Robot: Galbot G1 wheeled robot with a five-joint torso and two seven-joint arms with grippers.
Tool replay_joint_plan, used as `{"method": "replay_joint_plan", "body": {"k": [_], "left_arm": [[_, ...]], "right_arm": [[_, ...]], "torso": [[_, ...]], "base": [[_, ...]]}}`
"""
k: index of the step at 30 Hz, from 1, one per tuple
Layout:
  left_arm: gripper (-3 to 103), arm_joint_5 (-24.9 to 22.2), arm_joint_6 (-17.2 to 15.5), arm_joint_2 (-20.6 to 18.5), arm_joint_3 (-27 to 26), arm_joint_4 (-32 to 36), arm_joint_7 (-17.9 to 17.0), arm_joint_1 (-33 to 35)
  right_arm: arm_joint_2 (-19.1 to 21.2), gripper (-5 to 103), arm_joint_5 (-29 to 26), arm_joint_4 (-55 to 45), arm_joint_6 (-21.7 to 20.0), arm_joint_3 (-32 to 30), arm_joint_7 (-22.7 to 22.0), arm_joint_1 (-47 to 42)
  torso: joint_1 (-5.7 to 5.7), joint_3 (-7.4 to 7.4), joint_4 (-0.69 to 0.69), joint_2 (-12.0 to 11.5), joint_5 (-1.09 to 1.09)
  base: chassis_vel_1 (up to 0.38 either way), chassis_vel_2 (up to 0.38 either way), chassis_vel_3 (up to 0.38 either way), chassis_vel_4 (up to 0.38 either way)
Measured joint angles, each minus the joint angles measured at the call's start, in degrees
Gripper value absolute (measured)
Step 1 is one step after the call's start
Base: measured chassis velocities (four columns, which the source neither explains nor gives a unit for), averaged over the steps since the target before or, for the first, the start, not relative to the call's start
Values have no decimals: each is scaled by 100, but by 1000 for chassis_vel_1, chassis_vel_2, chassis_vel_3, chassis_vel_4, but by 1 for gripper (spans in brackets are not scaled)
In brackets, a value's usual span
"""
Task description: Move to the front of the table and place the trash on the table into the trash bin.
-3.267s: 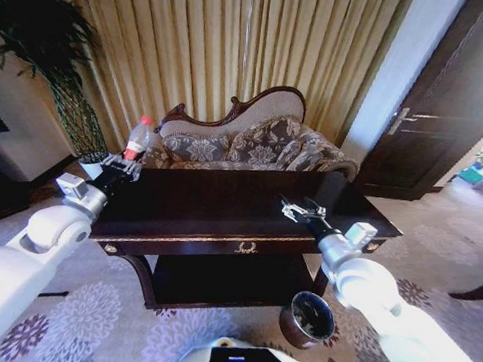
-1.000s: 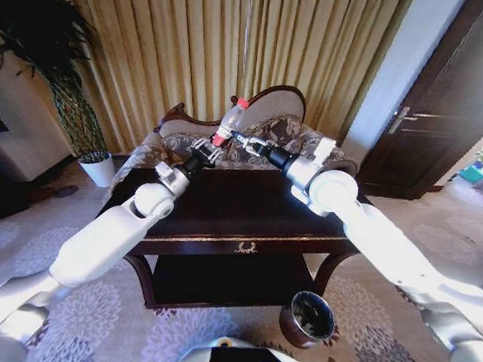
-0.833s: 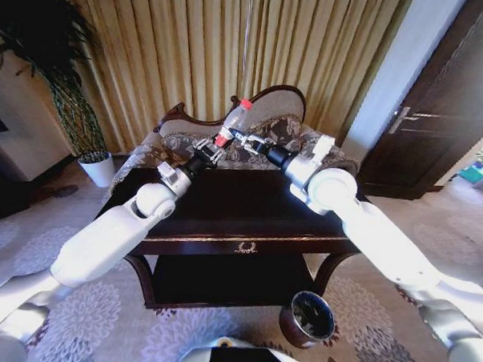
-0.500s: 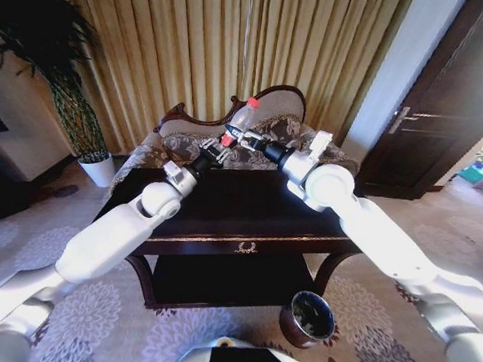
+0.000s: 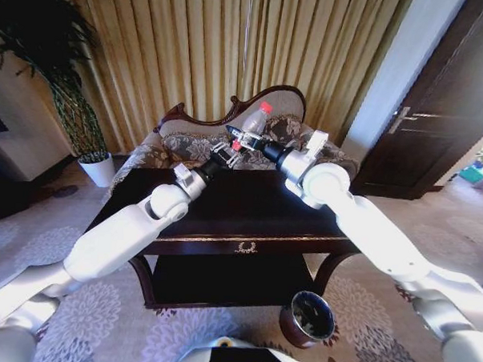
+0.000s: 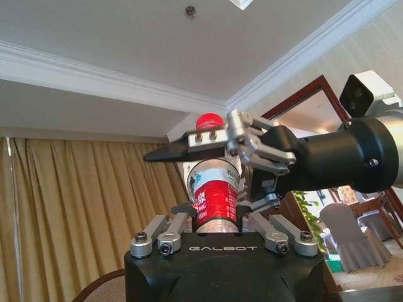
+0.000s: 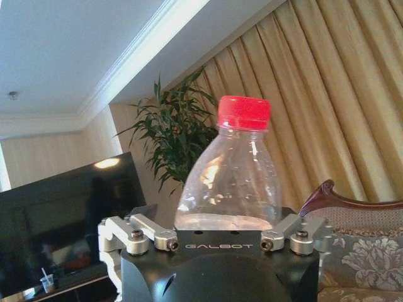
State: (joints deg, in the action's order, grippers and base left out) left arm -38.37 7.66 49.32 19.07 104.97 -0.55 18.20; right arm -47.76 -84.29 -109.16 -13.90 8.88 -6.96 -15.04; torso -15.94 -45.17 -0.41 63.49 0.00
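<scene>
A clear plastic bottle with a red cap and red label is held up in the air over the far edge of the dark-brown table. My left gripper is shut on the bottle's lower body. My right gripper reaches in from the other side and is open, one black finger lying beside the bottle's middle, well under the cap. The bottle's shoulder rises above the right gripper's links. The maroon trash bin stands on the carpet by the table's right front leg.
A carved patterned sofa stands behind the table, against gold curtains. A white plant pot sits at far left and a dark door at right. Patterned carpet lies in front of the table.
My left gripper has carried the bottle from the table's left end to the middle and then further right, in between the right gripper's fingers. The right arm has risen from the table's right side.
</scene>
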Motion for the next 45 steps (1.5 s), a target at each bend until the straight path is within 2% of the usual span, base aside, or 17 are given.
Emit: {"method": "replay_joint_plan", "body": {"k": [2, 4, 6, 14, 16, 17, 20, 21, 23, 25, 26, 27, 30, 32, 34, 40, 45], "left_arm": [[29, -4, 17, -34, -14, -2, 0, 6], [29, -5, 28, -46, -20, -3, -1, 10], [29, -9, 33, -59, -31, -6, -8, 21], [26, -11, 3, -42, -12, -4, -81, 31], [36, -11, -41, -11, 18, -2, -97, 23], [36, -11, -41, -11, 18, -2, -97, 23], [53, -9, -78, 38, 56, -9, -95, 20], [53, -9, -78, 38, 56, -9, -95, 20], [63, -8, -109, 49, 70, 3, -97, 38], [68, -8, -137, 44, 74, 5, -105, 52], [74, -7, -154, 32, 76, 40, -87, 78], [74, -7, -154, 32, 76, 40, -87, 78], [90, -8, -183, -10, 76, 104, -87, 109], [90, -9, -196, -19, 70, 120, -92, 116], [98, -13, -222, -43, 28, 164, -164, 146], [100, -61, -298, -119, -69, 224, -336, 209], [100, -79, -629, -339, -551, 176, -584, 442]], "right_arm": [[-18, 82, 27, 23, 4, 18, -13, 6], [-28, 82, 37, 30, 7, 28, -18, 16], [-48, 71, 43, 47, 9, 48, -22, 38], [-19, 59, 40, 50, 8, 64, -24, 54], [18, 49, 42, 42, 8, 42, -25, 20], [18, 49, 42, 42, 8, 42, -25, 20], [67, 39, 42, -10, 9, -8, -25, -54], [67, 39, 42, -10, 9, -8, -25, -54], [105, 32, 39, -62, 8, -48, -21, -115], [117, 32, 37, -74, 9, -69, -19, -132], [135, 26, 36, -78, 11, -105, -18, -158], [135, 26, 36, -78, 11, -105, -18, -158], [151, 24, 35, -73, 16, -151, -32, -166], [151, 24, 35, -62, 16, -162, -50, -165], [148, 24, 34, -27, 19, -198, -140, -167], [199, 24, 52, 15, 22, -278, -305, -259], [504, 24, 477, 31, -38, -618, -698, -705]], "torso": [[0, 0, 0, 0, 0], [0, 0, 0, 0, 0], [0, 0, 1, 0, 0], [0, 0, 0, 0, 0], [0, 0, 0, 0, 0], [0, 0, 0, 0, 0], [0, 0, -1, 0, 0], [0, 0, -1, 0, 0], [0, 0, -1, 0, 0], [0, 0, -1, 0, 0], [0, 0, 0, 0, 0], [0, 0, 0, 0, 0], [0, 0, 0, 0, 0], [0, 0, 0, 0, 0], [0, 0, 0, 0, 0], [0, 0, 1, 0, 0], [0, 0, -1, 0, 1]], "base": [[0, 0, 0, 0], [0, 0, 0, 0], [0, 0, 0, 0], [0, 0, 0, 0], [0, 0, 0, 0], [0, 0, 0, 0], [0, 0, 0, 0], [0, 0, 0, 0], [0, 0, 0, 0], [0, 0, 0, 0], [0, 0, 0, 0], [0, 0, 0, 0], [0, 0, 0, 0], [0, 0, 0, 0], [0, 0, 0, 0], [0, 0, 0, 0], [0, 0, 0, 0]]}}
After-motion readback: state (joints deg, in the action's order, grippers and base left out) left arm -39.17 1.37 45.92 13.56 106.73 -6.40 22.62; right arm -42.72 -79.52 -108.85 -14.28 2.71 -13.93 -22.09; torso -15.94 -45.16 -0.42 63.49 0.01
